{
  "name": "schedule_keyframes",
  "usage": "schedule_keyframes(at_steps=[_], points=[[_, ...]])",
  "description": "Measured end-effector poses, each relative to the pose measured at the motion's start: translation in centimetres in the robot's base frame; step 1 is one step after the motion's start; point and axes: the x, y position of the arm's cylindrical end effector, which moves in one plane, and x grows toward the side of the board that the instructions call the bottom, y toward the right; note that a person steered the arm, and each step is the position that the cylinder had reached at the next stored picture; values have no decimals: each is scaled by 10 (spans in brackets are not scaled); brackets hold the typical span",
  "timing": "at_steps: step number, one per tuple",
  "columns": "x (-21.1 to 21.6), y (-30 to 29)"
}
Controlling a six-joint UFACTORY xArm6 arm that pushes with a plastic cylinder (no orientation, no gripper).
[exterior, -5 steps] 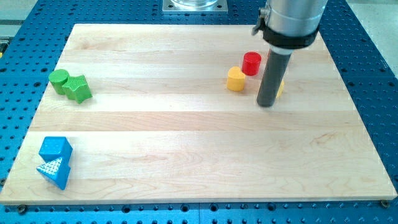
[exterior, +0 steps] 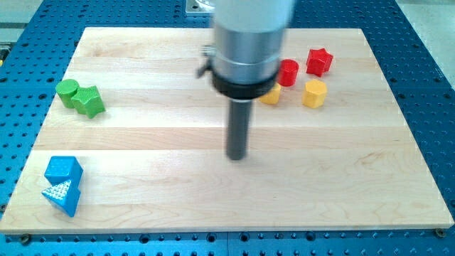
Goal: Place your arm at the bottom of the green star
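While my tip (exterior: 237, 156) sweeps mid-board just over the pale wooden desk (exterior: 341, 178), the green star (exterior: 89, 101) sits far left; no hand shows.

single camera, high front view, whole board (exterior: 213, 192)

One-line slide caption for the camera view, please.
My tip moves mid-board low over the wooden table, far right of the green star block that touches the green cylinder block.
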Motion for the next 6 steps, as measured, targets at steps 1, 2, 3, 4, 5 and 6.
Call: schedule_keyframes(at_steps=[1,2,3,4,5,6], points=[[-19,-49],[-26,-91],[-26,-127],[-26,-165],[-26,-202],[-26,-250]])
